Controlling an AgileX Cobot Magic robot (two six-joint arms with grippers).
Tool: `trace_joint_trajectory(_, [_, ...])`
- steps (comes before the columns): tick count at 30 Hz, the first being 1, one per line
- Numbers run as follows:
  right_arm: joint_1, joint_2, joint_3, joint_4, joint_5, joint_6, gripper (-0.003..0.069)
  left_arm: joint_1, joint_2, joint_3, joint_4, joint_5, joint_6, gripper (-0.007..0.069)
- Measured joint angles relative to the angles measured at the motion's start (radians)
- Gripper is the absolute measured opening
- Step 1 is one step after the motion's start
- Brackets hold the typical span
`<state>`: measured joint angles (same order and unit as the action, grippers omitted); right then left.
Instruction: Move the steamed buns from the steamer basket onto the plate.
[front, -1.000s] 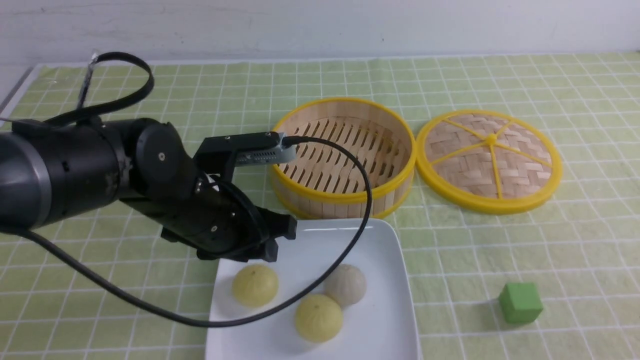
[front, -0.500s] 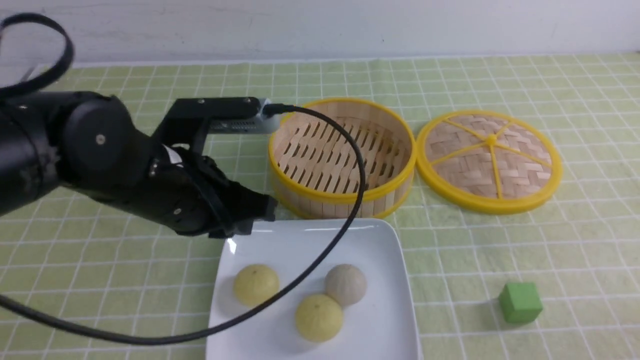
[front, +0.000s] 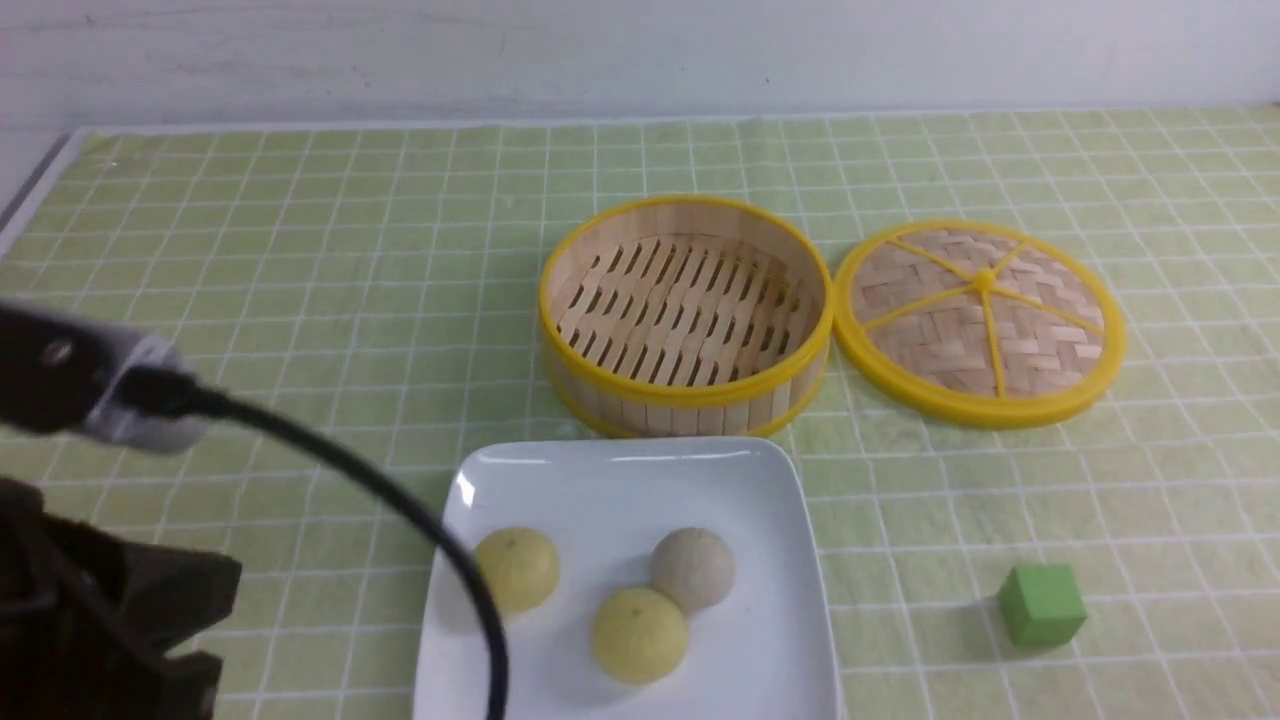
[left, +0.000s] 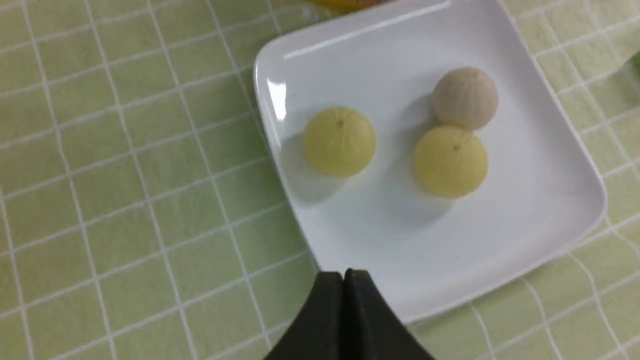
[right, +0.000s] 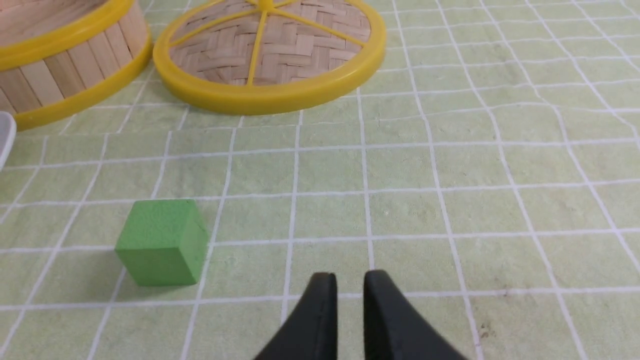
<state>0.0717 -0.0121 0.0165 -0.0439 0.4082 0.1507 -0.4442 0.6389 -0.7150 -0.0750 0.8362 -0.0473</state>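
Observation:
Three steamed buns lie on the white square plate (front: 620, 460): two pale yellow ones (front: 517, 568) (front: 640, 633) and a greyish-beige one (front: 692, 568). The steamer basket (front: 690, 395) behind the plate holds nothing. In the left wrist view the plate (left: 425, 240) shows the same buns, yellow (left: 340, 141), yellow (left: 451, 160) and beige (left: 465, 98). My left gripper (left: 344, 274) is shut and empty, above bare cloth left of the plate. My right gripper (right: 350, 275) is empty, its jaws almost together, over bare cloth right of the green cube.
The flat woven lid (front: 980, 320) lies right of the basket and also shows in the right wrist view (right: 270, 45). A green cube (front: 1040, 603) sits right of the plate. My left arm's black cable (front: 430, 530) arcs over the plate's left edge. Green checked cloth covers the table.
My left arm has pulled back from above the plate's far left corner toward the lower left of the front view. The buns, plate and basket have not moved.

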Motion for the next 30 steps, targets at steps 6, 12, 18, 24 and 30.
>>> trace_joint_trajectory(6, [-0.003, 0.000, 0.000, 0.000, -0.001, 0.000, 0.0113, 0.000, -0.214, 0.316, -0.019, -0.491, -0.015, 0.0002])
trace_joint_trajectory(12, [-0.003, 0.000, 0.000, 0.000, -0.001, 0.000, 0.0118, 0.000, -0.271, 0.493, -0.018, -0.671, -0.015, 0.0002])
trace_joint_trajectory(18, [-0.003, 0.000, 0.000, -0.002, -0.001, 0.000, 0.0127, 0.000, -0.271, 0.563, 0.075, -0.646, 0.000, 0.0002])
trace_joint_trajectory(24, [-0.003, 0.000, 0.000, -0.002, -0.001, 0.000, 0.0133, 0.065, -0.287, 0.571, 0.208, -0.605, -0.049, 0.0002])
trace_joint_trajectory(30, [-0.003, 0.000, 0.000, -0.002, -0.001, 0.000, 0.0141, 0.276, -0.421, 0.636, 0.217, -0.570, -0.096, 0.0003])
